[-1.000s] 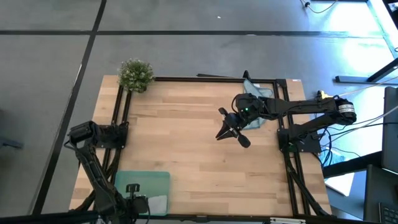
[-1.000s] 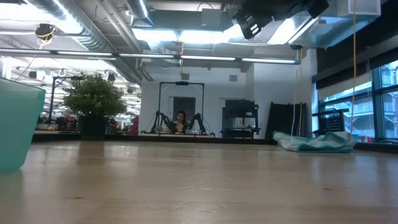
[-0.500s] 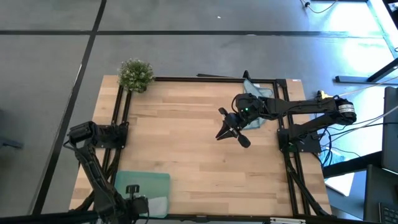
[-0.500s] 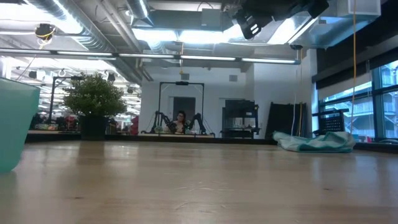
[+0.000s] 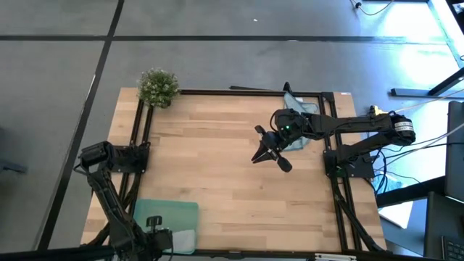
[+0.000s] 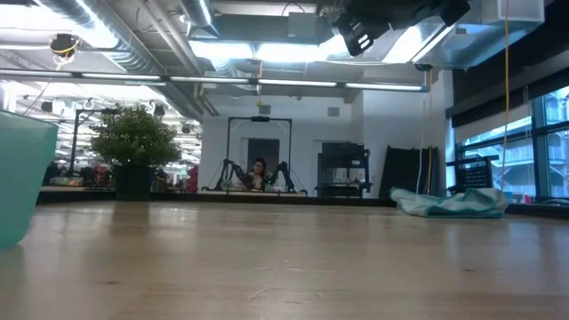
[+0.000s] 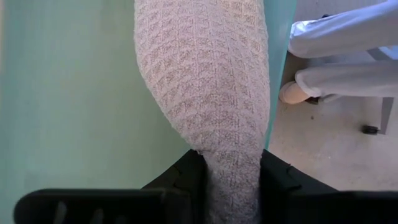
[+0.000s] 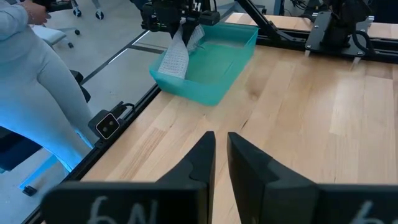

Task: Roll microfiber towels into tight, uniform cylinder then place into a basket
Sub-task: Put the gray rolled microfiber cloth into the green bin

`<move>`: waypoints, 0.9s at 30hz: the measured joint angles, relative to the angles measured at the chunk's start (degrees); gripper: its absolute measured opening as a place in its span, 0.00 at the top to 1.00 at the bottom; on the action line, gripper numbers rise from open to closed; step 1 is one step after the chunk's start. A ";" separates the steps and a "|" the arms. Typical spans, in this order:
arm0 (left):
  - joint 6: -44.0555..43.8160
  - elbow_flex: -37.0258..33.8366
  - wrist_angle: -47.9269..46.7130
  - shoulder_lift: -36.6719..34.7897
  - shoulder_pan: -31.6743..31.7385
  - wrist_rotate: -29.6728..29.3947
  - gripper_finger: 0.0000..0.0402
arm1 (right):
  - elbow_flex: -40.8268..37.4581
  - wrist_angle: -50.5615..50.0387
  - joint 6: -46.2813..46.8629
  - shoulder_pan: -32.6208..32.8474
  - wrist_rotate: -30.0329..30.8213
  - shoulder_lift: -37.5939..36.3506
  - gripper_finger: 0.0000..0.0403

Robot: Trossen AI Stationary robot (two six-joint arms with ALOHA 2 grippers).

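left gripper (image 7: pixel 231 186): at near-left corner of table, over the basket (image 5: pixel 167 212); fingers pinched on the grey towel (image 7: pixel 208 93), cloth ran out from betw. the fingertips.
grey towel: hung/draped from left gripper, lower part down in basket at its near-right side; in right wrist view it dangled over the bin's outer rim area (image 8: pixel 176 57). Looked loose, not a tight cyl. – judgement.
basket pos: near-left table corner, long side approx along table's near edge.
key relation: towel's long axis ran straight away from left fingertips, down into basket; release would drop it inside or on the rim, can't tell which.
right gripper (image 5: pixel 270 154): mid-table toward right, raised above the wood, holding nothing; fingers nearly together w/ thin gap showing in right wrist view.
blue towel (image 5: pixel 301 109): crumpled at far-right table edge, partly under right arm; flat lump in low view (image 6: pixel 449 204).
nearer arm: right arm much nearer blue towel; left arm well apart from it.
next move (guess): left lets go of grey, right turns back toward blue.
person: legs in light trousers (image 8: pixel 37 81) stood off table beside basket.
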 joint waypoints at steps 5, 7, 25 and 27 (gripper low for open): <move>-0.07 0.00 -0.03 0.00 -0.09 1.35 0.72 | 0.00 0.00 0.00 0.01 0.00 0.02 0.89; -0.07 0.00 -0.02 0.00 -0.07 1.85 0.70 | 0.00 0.00 0.00 0.00 0.00 0.02 0.89; -2.90 0.00 -2.49 0.00 -0.09 3.45 0.54 | 0.00 0.01 0.00 0.00 0.00 0.02 0.89; -2.78 -0.02 -2.51 0.00 -0.09 3.54 0.54 | 0.00 0.00 0.00 0.01 0.00 0.02 0.89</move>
